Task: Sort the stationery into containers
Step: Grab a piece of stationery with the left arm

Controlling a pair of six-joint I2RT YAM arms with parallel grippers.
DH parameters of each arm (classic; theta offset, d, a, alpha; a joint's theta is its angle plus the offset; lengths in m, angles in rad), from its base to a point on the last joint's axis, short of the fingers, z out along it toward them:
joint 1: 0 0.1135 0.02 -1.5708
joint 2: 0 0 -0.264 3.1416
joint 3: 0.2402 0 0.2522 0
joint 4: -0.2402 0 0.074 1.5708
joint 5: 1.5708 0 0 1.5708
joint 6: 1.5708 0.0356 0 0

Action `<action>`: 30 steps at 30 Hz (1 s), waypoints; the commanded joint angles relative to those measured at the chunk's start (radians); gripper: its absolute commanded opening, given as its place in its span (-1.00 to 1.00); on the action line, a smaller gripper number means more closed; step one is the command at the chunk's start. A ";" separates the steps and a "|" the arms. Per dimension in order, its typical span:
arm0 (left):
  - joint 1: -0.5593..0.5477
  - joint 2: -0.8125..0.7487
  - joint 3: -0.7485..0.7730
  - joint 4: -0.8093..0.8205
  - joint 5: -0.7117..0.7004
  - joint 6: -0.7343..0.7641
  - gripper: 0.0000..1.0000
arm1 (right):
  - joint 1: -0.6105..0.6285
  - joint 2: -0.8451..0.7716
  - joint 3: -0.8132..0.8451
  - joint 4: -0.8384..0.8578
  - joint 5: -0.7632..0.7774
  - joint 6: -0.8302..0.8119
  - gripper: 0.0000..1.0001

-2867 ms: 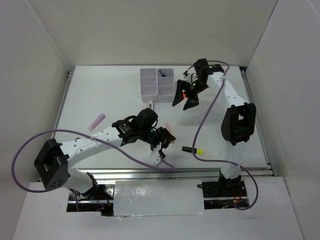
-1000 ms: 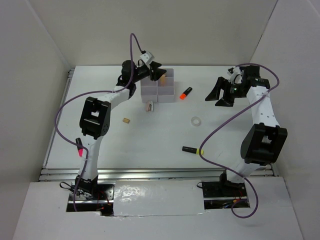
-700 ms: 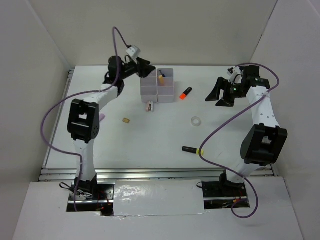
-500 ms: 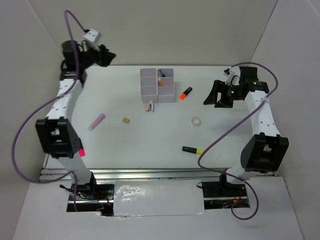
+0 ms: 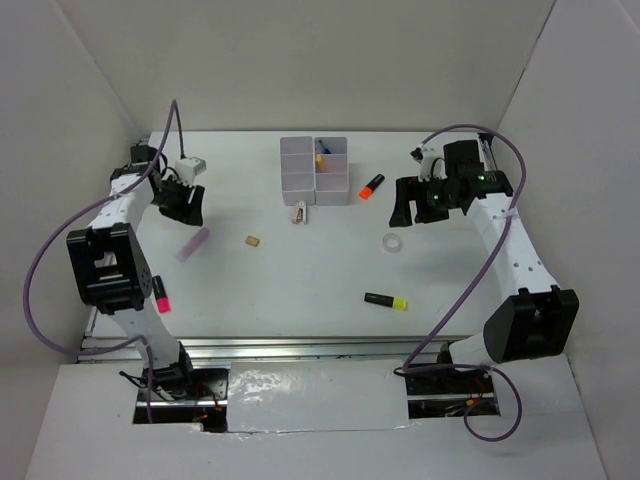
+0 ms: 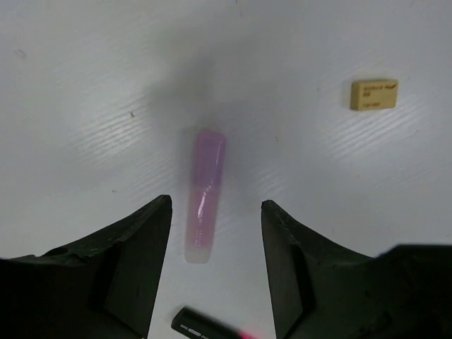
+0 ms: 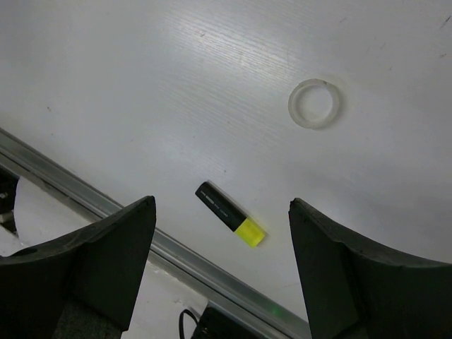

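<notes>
Evidently a pick is being lined up on the left: the left gripper (image 6: 215,206) is held partly open and empty above the pink marker (image 6: 204,194), which is framed lengthwise between the two black fingers (image 6: 134,254) in the wrist view but is not yet touched. A straight descent is called for next, with the jaws closed across the marker's narrow width, followed by a carry to the bins (image 5: 314,170) — well apart from it, at the far middle of the table (image 5: 300,280). The right gripper (image 7: 220,205) is spread wide with nothing in it, hung over the tape ring (image 7: 314,103) and the yellow highlighter (image 7: 229,215); which of the two is meant cannot be told. The marker is a smooth, glossy pink cylinder, slightly tapered, and may roll if nudged from one side. The eraser (image 6: 373,94) is a small matte tan block with print on its face; the ring is a thin clear hoop lying flat — likely hard to pinch except across its rim. The bins are white, square and open-topped, with something already seen in one far compartment.
</notes>
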State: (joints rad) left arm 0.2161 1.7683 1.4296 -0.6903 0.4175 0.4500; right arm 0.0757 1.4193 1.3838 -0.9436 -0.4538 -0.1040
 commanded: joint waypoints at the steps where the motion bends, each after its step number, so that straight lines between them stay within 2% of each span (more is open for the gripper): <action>1: -0.044 0.063 0.103 -0.101 -0.087 0.044 0.32 | 0.013 -0.034 -0.011 0.026 0.046 -0.016 0.64; 3: -0.085 0.134 0.172 -0.139 -0.161 0.039 0.35 | 0.016 -0.030 -0.011 0.023 0.049 -0.017 0.64; 10: -0.159 0.305 0.334 -0.242 -0.287 0.027 0.52 | 0.024 -0.033 -0.032 0.020 0.089 -0.036 0.63; 18: -0.196 0.442 0.492 -0.432 -0.411 0.029 0.51 | 0.016 -0.020 -0.039 0.019 0.080 -0.042 0.63; 21: -0.199 0.482 0.528 -0.456 -0.445 0.032 0.50 | 0.015 -0.019 -0.043 0.022 0.072 -0.036 0.62; 30: -0.201 0.588 0.620 -0.551 -0.453 0.018 0.44 | 0.015 -0.025 -0.054 0.019 0.073 -0.040 0.61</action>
State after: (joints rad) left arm 0.0204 2.3203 2.0102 -1.1610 -0.0223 0.4686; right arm 0.0914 1.4193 1.3323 -0.9447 -0.3775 -0.1299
